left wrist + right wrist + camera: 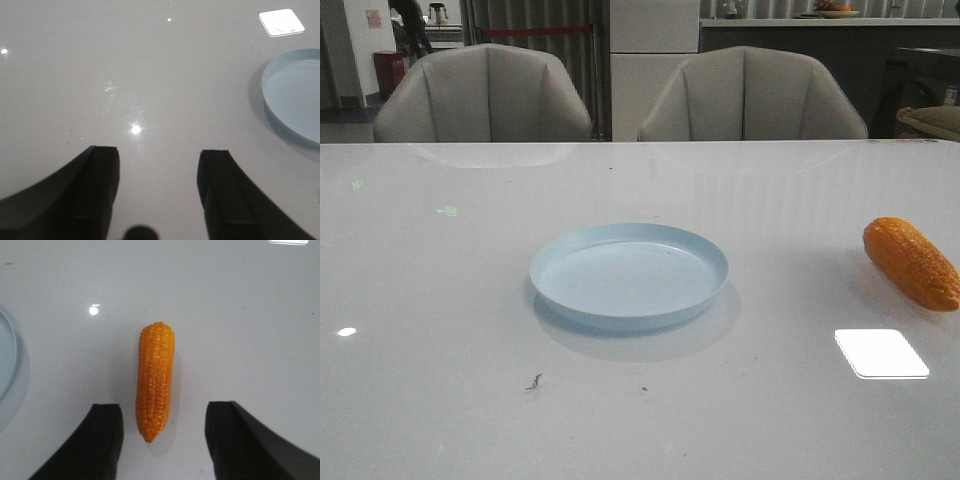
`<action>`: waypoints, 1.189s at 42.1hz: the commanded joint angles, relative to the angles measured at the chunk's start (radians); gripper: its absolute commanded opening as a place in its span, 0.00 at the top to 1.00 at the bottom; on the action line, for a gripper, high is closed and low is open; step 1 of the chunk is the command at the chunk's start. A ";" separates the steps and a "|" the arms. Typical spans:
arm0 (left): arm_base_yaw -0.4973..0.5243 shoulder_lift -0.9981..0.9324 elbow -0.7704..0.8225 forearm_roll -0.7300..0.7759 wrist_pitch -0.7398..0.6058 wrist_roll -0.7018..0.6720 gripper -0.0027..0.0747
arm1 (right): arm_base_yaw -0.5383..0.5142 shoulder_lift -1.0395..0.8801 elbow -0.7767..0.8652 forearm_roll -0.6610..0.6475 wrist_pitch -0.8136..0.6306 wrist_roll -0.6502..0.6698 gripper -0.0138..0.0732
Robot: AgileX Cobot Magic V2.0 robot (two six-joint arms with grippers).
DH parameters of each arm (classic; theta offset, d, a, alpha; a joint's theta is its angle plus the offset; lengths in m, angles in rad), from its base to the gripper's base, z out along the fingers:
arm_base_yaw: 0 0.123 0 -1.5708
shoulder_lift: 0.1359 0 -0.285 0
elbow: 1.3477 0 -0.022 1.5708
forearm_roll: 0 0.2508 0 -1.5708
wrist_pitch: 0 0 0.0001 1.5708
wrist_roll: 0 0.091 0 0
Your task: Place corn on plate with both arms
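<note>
A round, shallow plate [629, 276] of smooth pale blue with a low raised rim sits mid-counter [440, 300], the glossy white surface throwing back ceiling lights and a bright rectangular glare patch to the plate's right. Well off to the plate's right, near the counter's edge of the front view, lies the corn [910, 262]: an orange, tapered cob ribbed with rows of bumpy kernels, resting flat on the counter and touching nothing else.

The right hand [162, 440] is still high and off to the side of the cob with its two dark fingers [102, 440] spread wide, pointing toward it, neither touching it. The left hand [157, 195] is likewise released, its black fingers parted over bare counter, the plate [295, 97] well apart from it.

A few dark specks mark the counter just in front of the plate. Behind the plate, beyond the counter's far edge, stand two grey upholstered chairs [485, 95]. Nothing lies between cob and plate.
</note>
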 commanded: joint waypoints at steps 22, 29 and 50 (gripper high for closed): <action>0.000 -0.011 -0.028 0.008 -0.079 -0.011 0.43 | -0.001 0.493 -0.404 -0.017 0.131 -0.003 0.29; 0.000 -0.011 -0.028 0.008 -0.079 -0.011 0.43 | -0.001 0.560 -0.404 0.025 0.149 -0.003 0.29; 0.000 -0.011 -0.028 0.012 -0.079 -0.011 0.43 | -0.001 0.616 -0.418 0.026 0.163 -0.003 0.34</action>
